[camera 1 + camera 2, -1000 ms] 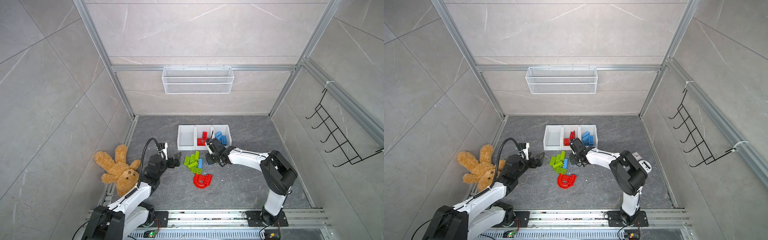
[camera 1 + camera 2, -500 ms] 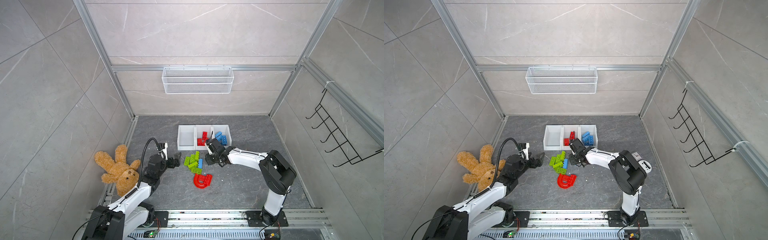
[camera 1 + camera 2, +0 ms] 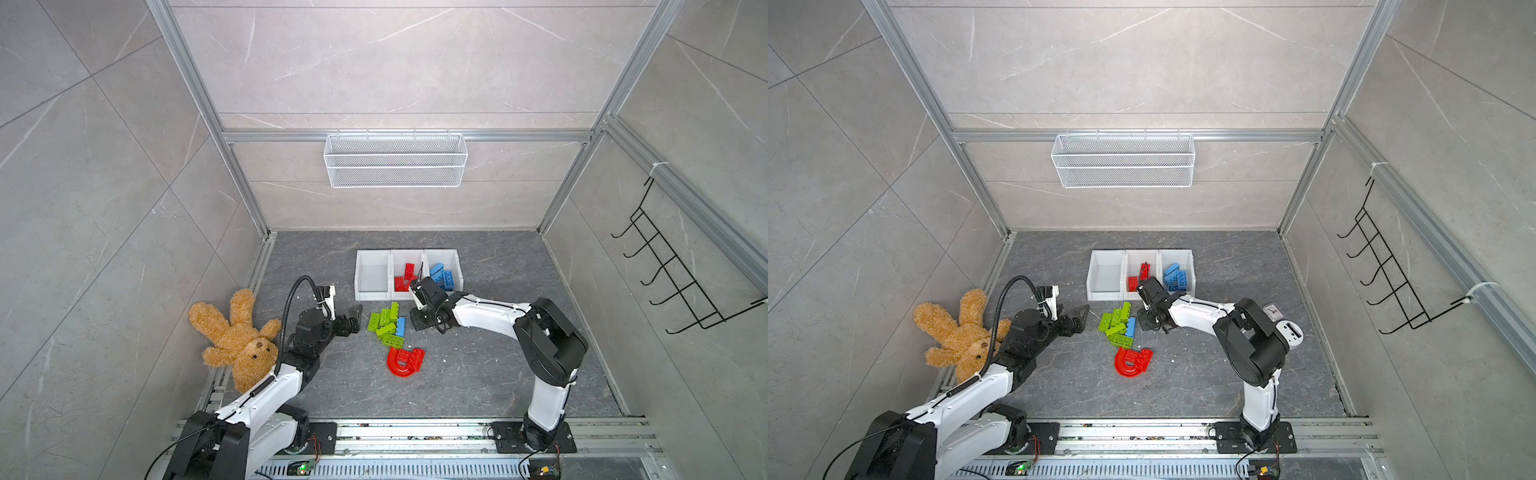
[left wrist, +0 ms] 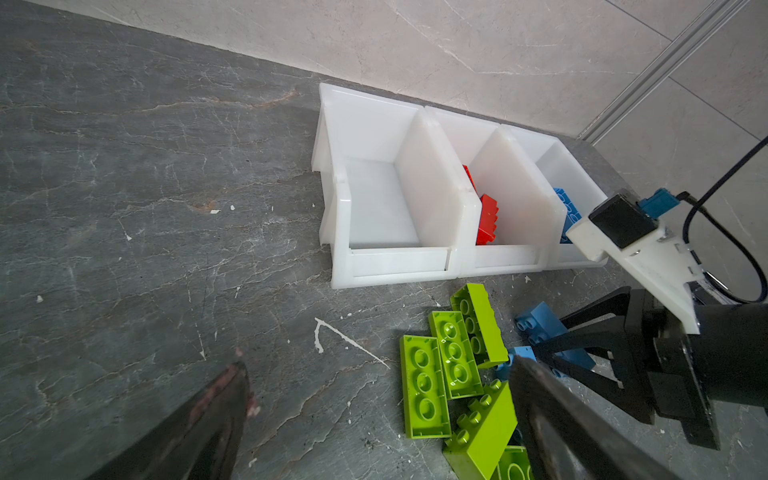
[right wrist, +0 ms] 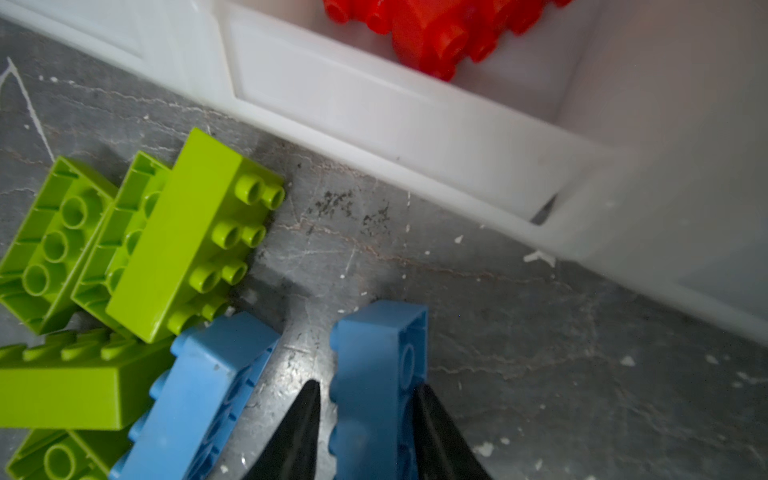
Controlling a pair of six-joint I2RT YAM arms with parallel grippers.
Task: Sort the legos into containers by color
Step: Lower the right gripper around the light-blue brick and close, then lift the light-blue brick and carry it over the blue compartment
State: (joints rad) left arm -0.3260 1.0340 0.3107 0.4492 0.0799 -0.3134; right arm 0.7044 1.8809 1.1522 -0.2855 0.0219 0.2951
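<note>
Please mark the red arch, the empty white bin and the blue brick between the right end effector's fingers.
Red plastic arch (image 3: pixel 394 368): in a top view, curved band.
Empty white plastic bin (image 3: pixel 372 279): in a top view, floor.
Blue plastic brick (image 5: pixel 365 365): right wrist view, side face.

both top views look steeply down from high over the whole floor (image 3: pixel 478 374); wrist cameras sit low and close, both facing bins (image 4: pixel 399 262) and green bricks (image 4: pixel 424 386).

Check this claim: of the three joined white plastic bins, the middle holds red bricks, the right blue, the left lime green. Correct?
No: the left white plastic bin is empty in both top views; the lime green studded bricks lie on the floor.
</note>
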